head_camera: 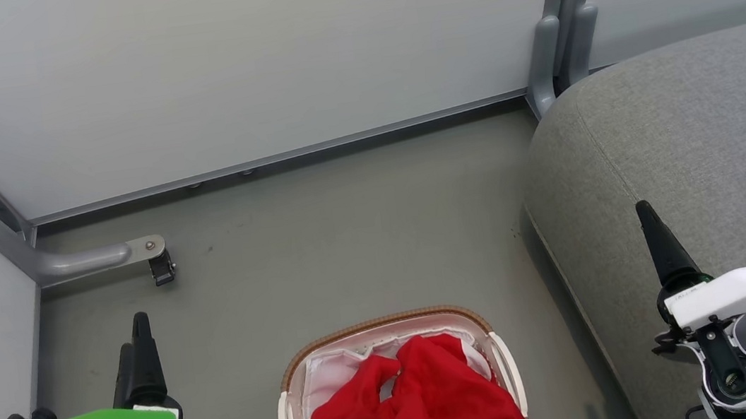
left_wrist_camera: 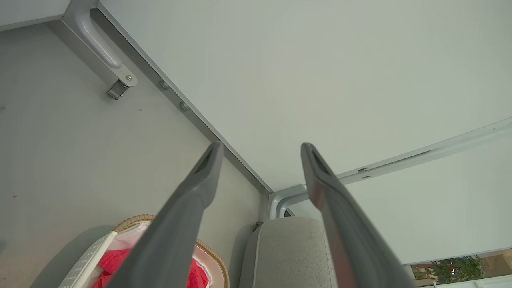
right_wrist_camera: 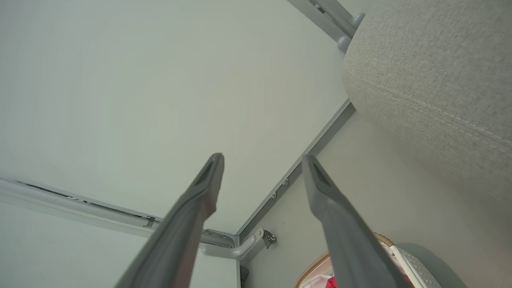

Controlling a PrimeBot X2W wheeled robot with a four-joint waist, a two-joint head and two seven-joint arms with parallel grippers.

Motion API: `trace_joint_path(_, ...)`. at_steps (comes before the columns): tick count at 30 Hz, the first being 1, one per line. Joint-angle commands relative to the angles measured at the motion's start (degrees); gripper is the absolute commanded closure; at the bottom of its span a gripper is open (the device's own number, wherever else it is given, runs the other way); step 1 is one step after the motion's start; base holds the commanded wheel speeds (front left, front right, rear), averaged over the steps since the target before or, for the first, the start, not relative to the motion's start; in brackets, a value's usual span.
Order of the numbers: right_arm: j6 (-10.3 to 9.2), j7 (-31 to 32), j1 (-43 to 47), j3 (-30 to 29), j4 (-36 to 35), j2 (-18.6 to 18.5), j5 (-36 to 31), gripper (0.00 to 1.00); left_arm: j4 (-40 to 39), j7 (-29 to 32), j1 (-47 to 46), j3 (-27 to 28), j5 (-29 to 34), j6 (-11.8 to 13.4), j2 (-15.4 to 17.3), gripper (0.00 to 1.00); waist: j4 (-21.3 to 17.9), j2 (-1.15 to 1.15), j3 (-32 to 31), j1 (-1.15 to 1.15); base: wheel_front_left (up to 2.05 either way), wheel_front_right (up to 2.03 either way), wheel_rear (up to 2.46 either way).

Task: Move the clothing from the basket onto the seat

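One red heap, the clothing, fills the basket at the near edge of the head view, with white striped trim showing at its lower margin. The frame cuts off the heap's near part, so its long axis cannot be told. The left fingers stand just left of the basket over the floor, and the right fingers stand to its right, above the seat. Both pairs are spread wide apart and empty, as each wrist view confirms. Both point away from the robot, so the clothing lies behind and below the tips, inboard of each arm. By the head view the left fingers appear slightly nearer the heap, while the right fingers hang over the destination. Reaching the clothing would call for turning the tips inward and down. Beyond the basket comes grey floor, then the seat's rounded corner at right, apart from the heap, and farthest the pale wall.
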Motion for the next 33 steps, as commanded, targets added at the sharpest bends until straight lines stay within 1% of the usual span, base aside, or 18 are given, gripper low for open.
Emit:
trace_joint_path(1, 0.01, -0.6, -1.8, 0.4, -0.7, -0.7, -2.5, 0.00, -0.5, -0.6, -1.9, -0.4, 2.8, -0.2, 0.6, 0.00, 0.0, 0.00, 0.1, 0.00, 0.00, 0.00, 0.00)
trace_joint_path(12, 0.02, -2.8, -4.2, 3.2, 1.7, -1.6, -14.1, 0.00, 1.6, -2.7, -2.8, -3.1, 15.9, -0.2, 1.2, 0.00, 0.1, 0.00, 0.8, 0.00, 0.00, 0.00, 0.00)
trace_joint_path(20, 0.02, -4.2, -3.7, 3.3, 2.4, -0.8, -21.5, 0.00, 2.6, -4.1, -2.1, -4.3, 24.3, 0.0, 1.2, 0.00, 0.2, 0.00, 0.8, 0.00, 0.00, 0.00, 0.00)
trace_joint_path(33, 0.02, -6.2, -2.1, 4.1, 3.0, -0.4, -30.1, 0.00, 3.1, -6.2, -0.6, -5.7, 34.1, 1.6, 1.0, 0.00, 0.3, 0.00, 0.8, 0.00, 0.00, 0.00, 0.00)
